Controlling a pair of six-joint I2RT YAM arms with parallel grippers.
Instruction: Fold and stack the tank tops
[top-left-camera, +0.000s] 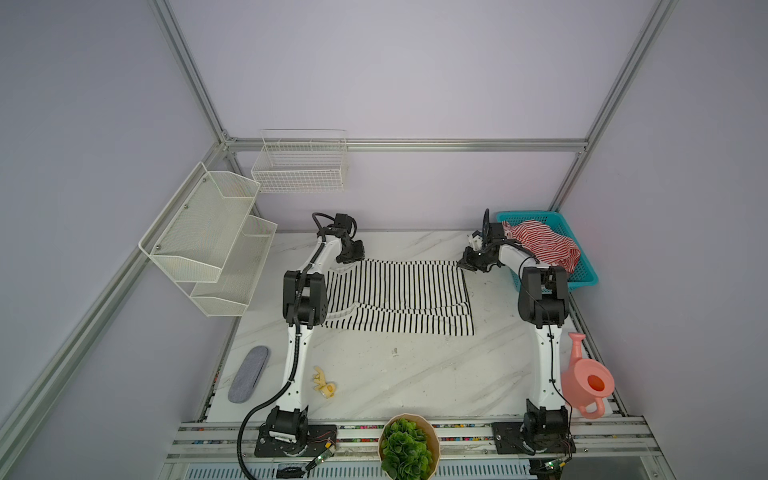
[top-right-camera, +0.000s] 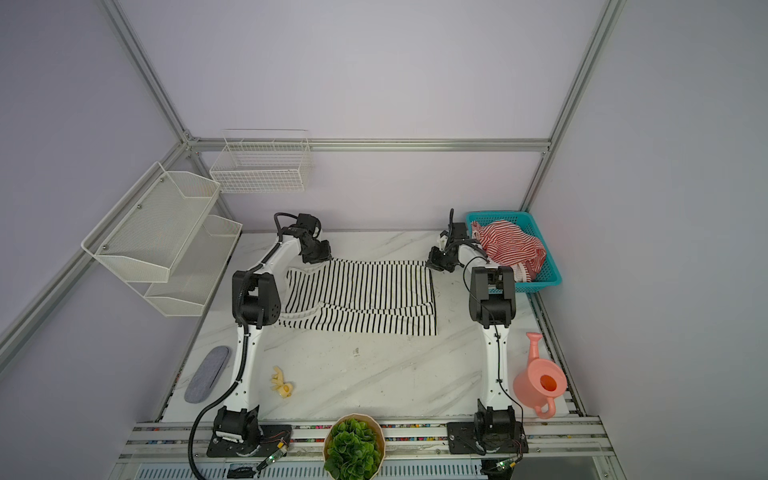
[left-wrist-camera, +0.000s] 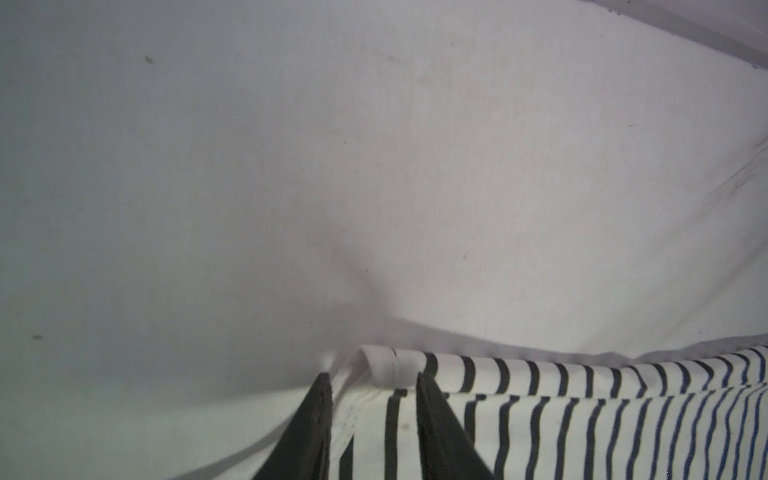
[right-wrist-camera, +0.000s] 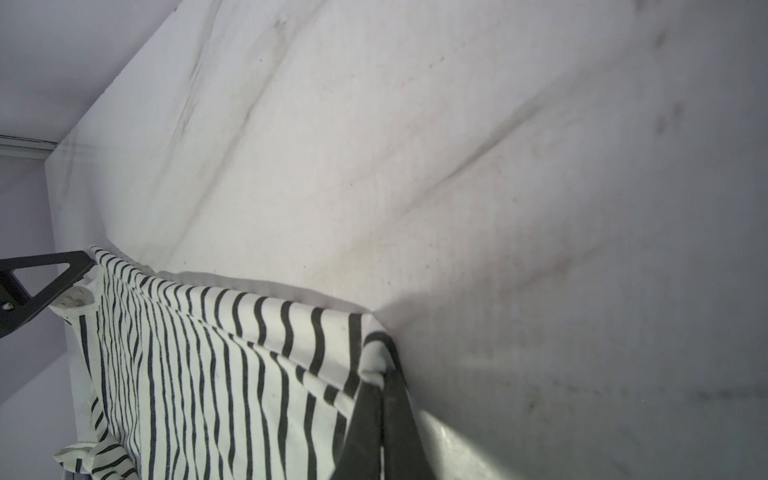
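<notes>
The black-and-white tank top (top-left-camera: 399, 299) (top-right-camera: 361, 297) lies spread on the marble table, with its near part folded over. My left gripper (top-left-camera: 353, 259) (left-wrist-camera: 372, 376) is at its far left corner. There the jaws stand apart, with the white trim and striped cloth (left-wrist-camera: 582, 415) between them. My right gripper (top-left-camera: 460, 264) (right-wrist-camera: 384, 370) is shut on the top's far right corner, and the cloth (right-wrist-camera: 208, 374) bunches at its tips. The red-and-white tank top (top-left-camera: 544, 245) (top-right-camera: 513, 243) lies crumpled in the teal basket (top-left-camera: 528, 215) at the far right.
A pink watering can (top-left-camera: 586, 382) stands at the near right edge and a potted plant (top-left-camera: 409, 444) at the front. A yellow toy (top-left-camera: 324, 384) and a grey pad (top-left-camera: 249, 374) lie near left. White mesh shelves (top-left-camera: 208, 241) and a wire basket (top-left-camera: 301, 166) hang on the walls.
</notes>
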